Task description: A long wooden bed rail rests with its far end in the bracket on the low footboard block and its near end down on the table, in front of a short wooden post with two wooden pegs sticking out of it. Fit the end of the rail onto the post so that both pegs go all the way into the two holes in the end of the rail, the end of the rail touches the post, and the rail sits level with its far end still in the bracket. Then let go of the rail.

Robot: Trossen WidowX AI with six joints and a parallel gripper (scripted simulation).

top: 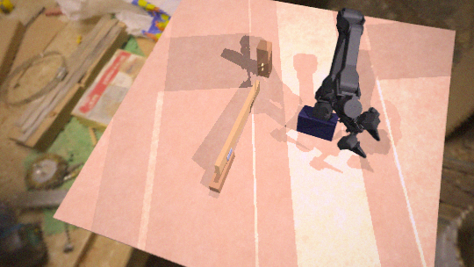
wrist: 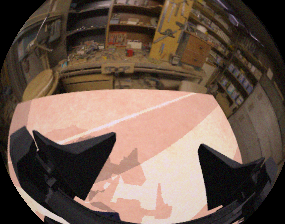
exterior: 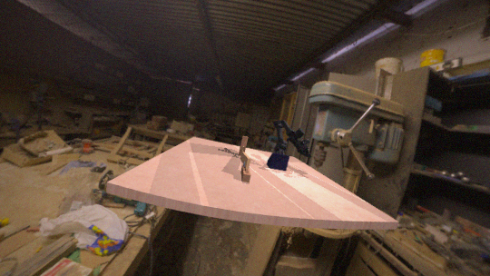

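The wooden rail [top: 239, 121] [exterior: 246, 162] runs from the low footboard block [top: 215, 187] [exterior: 246, 178] toward the short upright post [top: 264, 54] [exterior: 244, 144]. Its far end is at the bracket on that block. Its near end is low, just in front of the post and apart from it. Pale pegs [top: 262, 67] show on the post's side facing the rail. The holes in the rail end cannot be made out. My gripper [top: 370, 147] [wrist: 159, 144] is open and empty, well to the right of the rail in the top view, with its fingers spread wide.
A dark blue block [top: 316, 126] [exterior: 278, 162] stands between the rail and my gripper, the base of the arm. The pink table [top: 123, 207] [exterior: 159, 187] [wrist: 83, 110] carries pale stripes and shadows. Its right edge lies beyond my gripper in the top view.
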